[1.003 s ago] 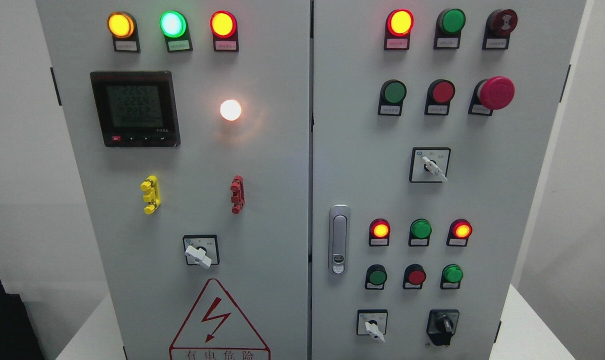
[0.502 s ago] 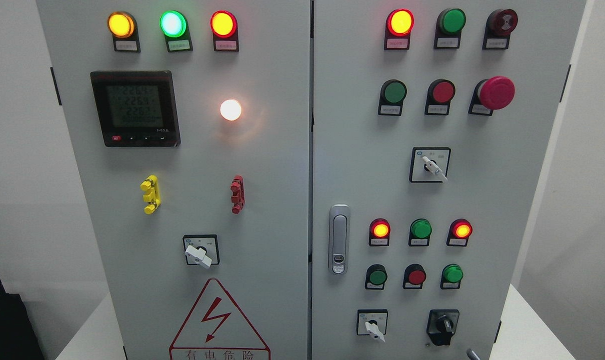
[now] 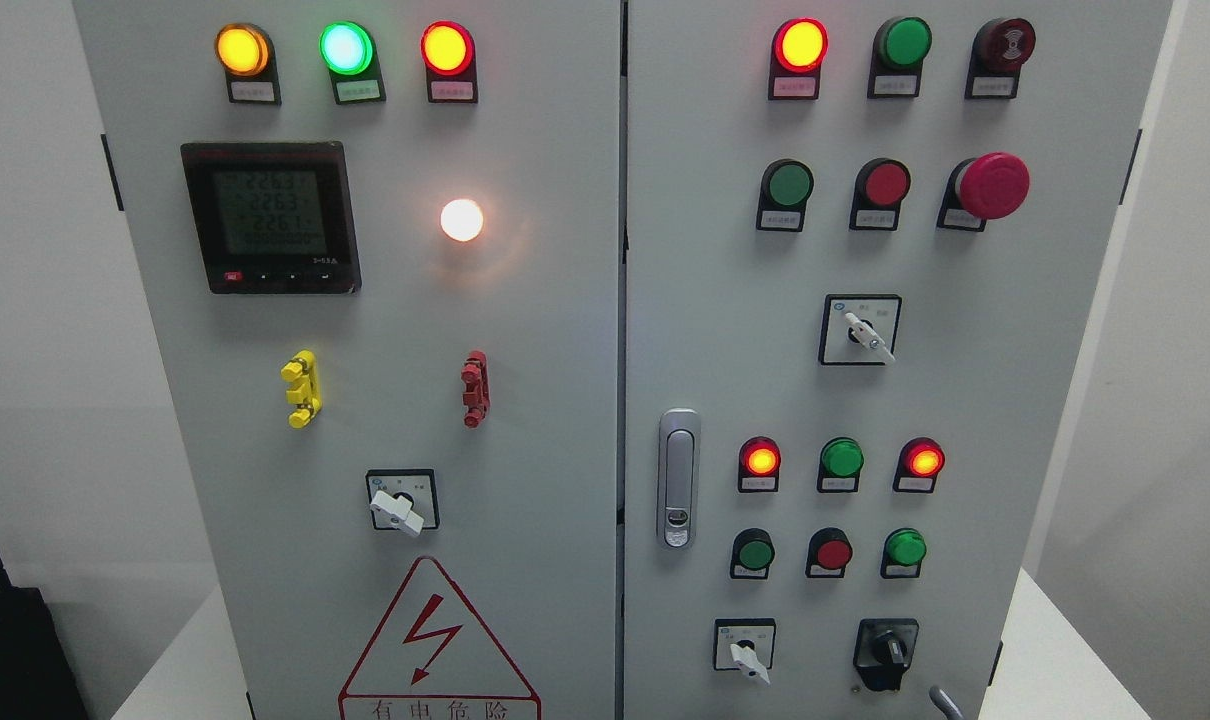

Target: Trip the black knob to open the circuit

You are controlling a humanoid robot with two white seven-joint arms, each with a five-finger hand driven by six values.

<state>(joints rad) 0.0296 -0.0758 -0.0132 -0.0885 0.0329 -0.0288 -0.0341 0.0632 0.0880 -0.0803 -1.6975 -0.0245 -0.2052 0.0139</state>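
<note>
The black rotary knob (image 3: pixel 887 652) sits at the lower right of the grey cabinet's right door (image 3: pixel 725 330), with its handle pointing roughly straight up. Only a small grey tip of my right hand (image 3: pixel 945 702) shows, at the bottom edge just right of and below the knob, apart from it. My left hand is out of view.
A white selector switch (image 3: pixel 748 655) sits left of the black knob. Above them are a row of buttons (image 3: pixel 830 552) and lit lamps (image 3: pixel 841 459). The door handle (image 3: pixel 677 478) is at the centre seam. A red mushroom button (image 3: pixel 990 186) sticks out at the upper right.
The grey tip of my right hand has risen a little higher at the bottom edge beside the knob; a moment ago it was only just visible. The knob has not turned.
</note>
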